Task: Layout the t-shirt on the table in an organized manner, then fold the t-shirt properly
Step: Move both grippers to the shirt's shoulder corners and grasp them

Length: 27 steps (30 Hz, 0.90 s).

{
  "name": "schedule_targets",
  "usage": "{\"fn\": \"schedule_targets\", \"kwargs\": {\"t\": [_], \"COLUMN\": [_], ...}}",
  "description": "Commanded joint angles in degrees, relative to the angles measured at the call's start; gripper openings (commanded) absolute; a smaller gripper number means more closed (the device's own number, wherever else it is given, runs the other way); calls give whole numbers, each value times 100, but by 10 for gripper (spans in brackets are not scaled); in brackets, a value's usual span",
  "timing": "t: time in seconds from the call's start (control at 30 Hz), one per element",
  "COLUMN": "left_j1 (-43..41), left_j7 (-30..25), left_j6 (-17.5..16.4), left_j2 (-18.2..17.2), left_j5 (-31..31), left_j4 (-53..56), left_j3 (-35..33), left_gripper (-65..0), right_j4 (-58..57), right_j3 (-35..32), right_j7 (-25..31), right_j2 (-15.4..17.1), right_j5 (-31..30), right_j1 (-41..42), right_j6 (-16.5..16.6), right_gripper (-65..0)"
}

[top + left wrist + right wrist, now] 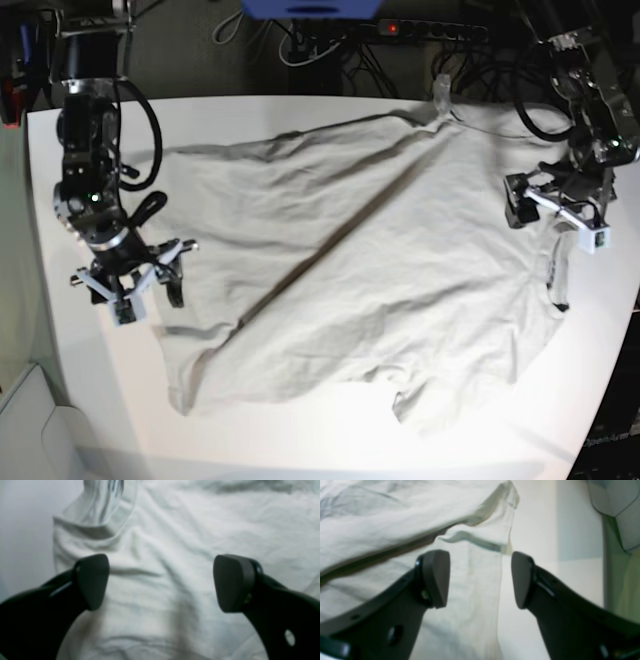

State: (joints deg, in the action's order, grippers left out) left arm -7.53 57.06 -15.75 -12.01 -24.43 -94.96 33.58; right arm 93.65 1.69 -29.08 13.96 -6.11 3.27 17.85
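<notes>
Under left pincer (161,582), blurred t-shirt (200,542).

the t-shirt (350,270) is plain light grey-beige cloth, spread wide but wrinkled over the middle of the table (250,440), a long diagonal crease running across it. one edge near the base view's left side is lapped over itself; hem corners bunch toward the near edge. the table is smooth, matte white, larger than the shirt.
</notes>
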Motion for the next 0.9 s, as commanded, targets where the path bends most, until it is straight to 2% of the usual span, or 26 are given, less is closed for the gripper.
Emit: {"fn": "schedule_targets", "kwargs": {"t": [0.0, 0.1, 0.3, 0.37, 0.47, 0.53, 0.73, 0.87], "left_j1": [-51, -298, -887, -957, -966, -1054, -1229, -1229], "left_j7": [22, 206, 189, 189, 259, 259, 198, 189], "left_j6": [-3, -3, -21, -241, -671, -794, -847, -856], "left_j2": [-52, -8, 423, 502, 502, 502, 493, 449], "left_j5": [-85, -94, -94, -94, -94, -67, -41, -41], "left_j4": [-161, -311, -706, -812, -786, -759, -750, -355], "left_j3": [127, 312, 804, 954, 1138, 1253, 1446, 1411], "left_gripper": [0, 0, 0, 0, 0, 0, 0, 0], "right_j4": [284, 679, 1224, 1260, 1347, 1365, 1365, 1365], "right_j3": [20, 20, 213, 283, 406, 415, 450, 450], "right_j7": [178, 178, 178, 178, 178, 187, 214, 214], "right_j2": [51, 51, 51, -37, -64, -64, -64, -64], "right_j5": [-70, -53, -62, -53, -44, -62, -53, -62], "right_j1": [-111, -595, -1228, -1298, -1395, -1518, -1826, -1931], "right_j6": [13, 13, 13, 13, 31, 31, 31, 31], "right_gripper": [-267, -267, -267, -267, -267, -267, -267, -267]}}
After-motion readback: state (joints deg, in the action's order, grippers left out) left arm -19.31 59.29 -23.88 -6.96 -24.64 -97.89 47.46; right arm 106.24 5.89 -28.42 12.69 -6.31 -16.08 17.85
